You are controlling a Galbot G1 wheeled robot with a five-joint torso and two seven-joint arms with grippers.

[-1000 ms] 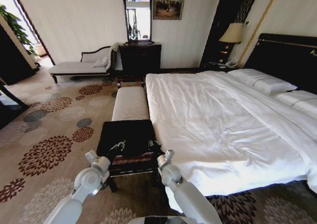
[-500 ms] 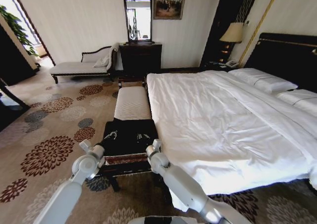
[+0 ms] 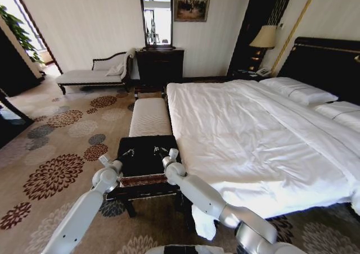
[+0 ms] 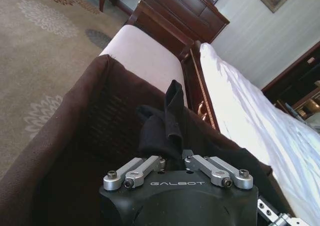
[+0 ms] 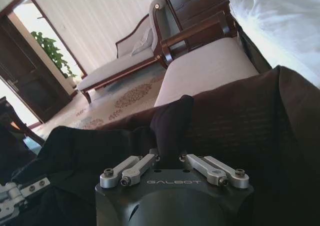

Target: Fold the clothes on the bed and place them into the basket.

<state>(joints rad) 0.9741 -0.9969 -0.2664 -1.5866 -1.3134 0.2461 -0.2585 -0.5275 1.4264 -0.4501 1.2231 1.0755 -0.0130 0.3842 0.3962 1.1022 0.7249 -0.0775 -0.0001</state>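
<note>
Two grippers reach forward over the basket (image 3: 147, 180): the left gripper (image 3: 129, 152) and right gripper (image 3: 159, 151) are each pinched on a raised fold of the black T-shirt (image 4: 167, 117), which lies in the basket beside the bed (image 3: 253, 136). Each gripper body reads "GALBOT". The shirt's lettering is hidden.

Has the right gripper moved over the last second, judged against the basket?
Yes. The right gripper, shut on the T-shirt, has gone forward and toward the robot's left, from the basket's near right corner to over its far half, nearer the bench.
</note>
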